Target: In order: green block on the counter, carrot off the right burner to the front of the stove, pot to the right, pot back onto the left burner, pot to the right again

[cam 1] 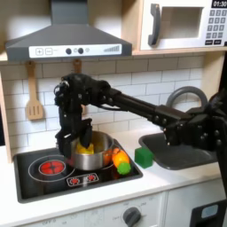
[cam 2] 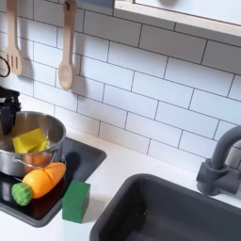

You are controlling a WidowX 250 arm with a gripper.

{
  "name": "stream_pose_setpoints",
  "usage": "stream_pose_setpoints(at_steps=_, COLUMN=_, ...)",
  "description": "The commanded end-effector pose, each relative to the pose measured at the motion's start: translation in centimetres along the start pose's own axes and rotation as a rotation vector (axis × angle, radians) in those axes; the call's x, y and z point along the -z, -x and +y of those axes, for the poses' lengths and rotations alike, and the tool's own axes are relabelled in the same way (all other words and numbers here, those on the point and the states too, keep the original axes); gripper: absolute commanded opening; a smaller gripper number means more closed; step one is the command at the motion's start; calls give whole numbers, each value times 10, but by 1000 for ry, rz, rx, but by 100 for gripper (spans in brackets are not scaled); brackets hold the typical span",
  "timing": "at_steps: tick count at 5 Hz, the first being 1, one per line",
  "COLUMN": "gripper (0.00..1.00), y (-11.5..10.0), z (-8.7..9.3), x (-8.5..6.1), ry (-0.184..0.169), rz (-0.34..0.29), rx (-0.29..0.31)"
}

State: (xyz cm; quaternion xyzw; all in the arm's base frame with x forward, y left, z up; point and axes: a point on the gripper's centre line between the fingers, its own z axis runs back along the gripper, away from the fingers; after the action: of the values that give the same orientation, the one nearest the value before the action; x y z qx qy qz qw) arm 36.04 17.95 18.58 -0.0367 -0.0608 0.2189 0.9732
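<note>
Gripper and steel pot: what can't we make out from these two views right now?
- Black gripper: in the first exterior view it is dark and blurred against the arm; jaw state unreadable. In the second exterior view the left edge cuts it off.
- Shiny round steel pot: its left side runs past the second exterior view's left edge.
- Yellow toy food piece in the pot: its lower part is hidden by the pot wall.

The pot (cam 2: 28, 155) is shiny polished steel that mirrors its surroundings. The stove (cam 1: 35, 180) is flat glossy black. The carrot (cam 2: 38, 182) looks like smooth, slightly glossy plastic, and the green block (cam 2: 76, 200) is matt. The counter (cam 2: 118, 179) is smooth off-white, the wall tiles (cam 2: 141, 85) glossy, and the hanging spoon (cam 2: 66, 58) pale wood.
</note>
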Motion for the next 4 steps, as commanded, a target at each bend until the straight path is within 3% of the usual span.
stream_pose_setpoints(at_steps=1, gripper=100, y=1, z=4, x=6, ry=-13, rz=9, rx=-1)
stream_pose_setpoints(at_steps=4, gripper=100, y=5, z=5, x=16, ry=-27, rz=29, rx=6)
